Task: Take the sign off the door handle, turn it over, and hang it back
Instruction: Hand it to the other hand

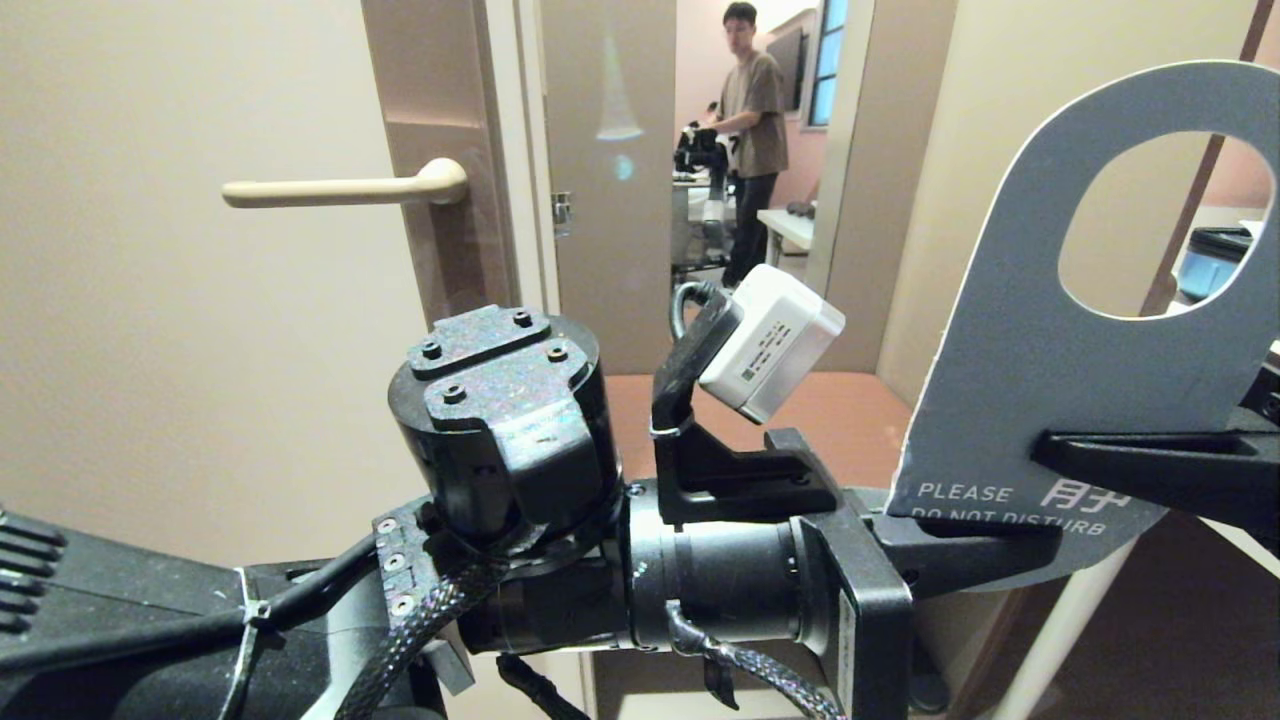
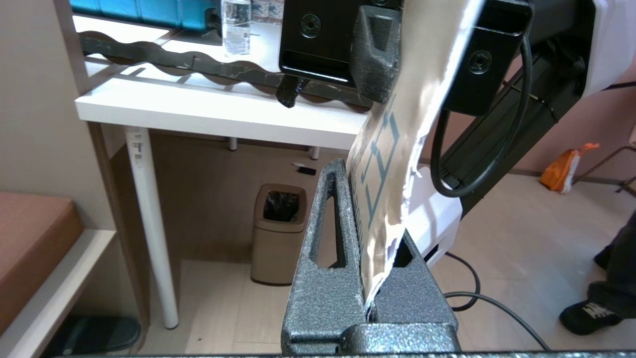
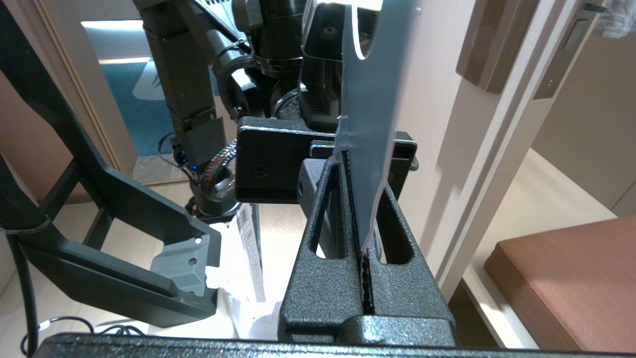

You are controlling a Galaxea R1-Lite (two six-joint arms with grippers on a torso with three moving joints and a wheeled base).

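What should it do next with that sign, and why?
Probably open the right claw. Both claws pinch the sign, the left claw at its bottom edge, so it seems to be mid-handover. The handle hangs bare, waiting for the sign.

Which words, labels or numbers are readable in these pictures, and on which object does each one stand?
"PLEASE" and "DO NOT DISTURB", white letters on the blue face of the sign, the lower line partly cut off.
Chinese characters beside "PLEASE" on the sign: partly hidden, not readable.
Printed label with a code on the white camera box: too small to read.
Large blue character on the sign's white face, left wrist view: unreadable.
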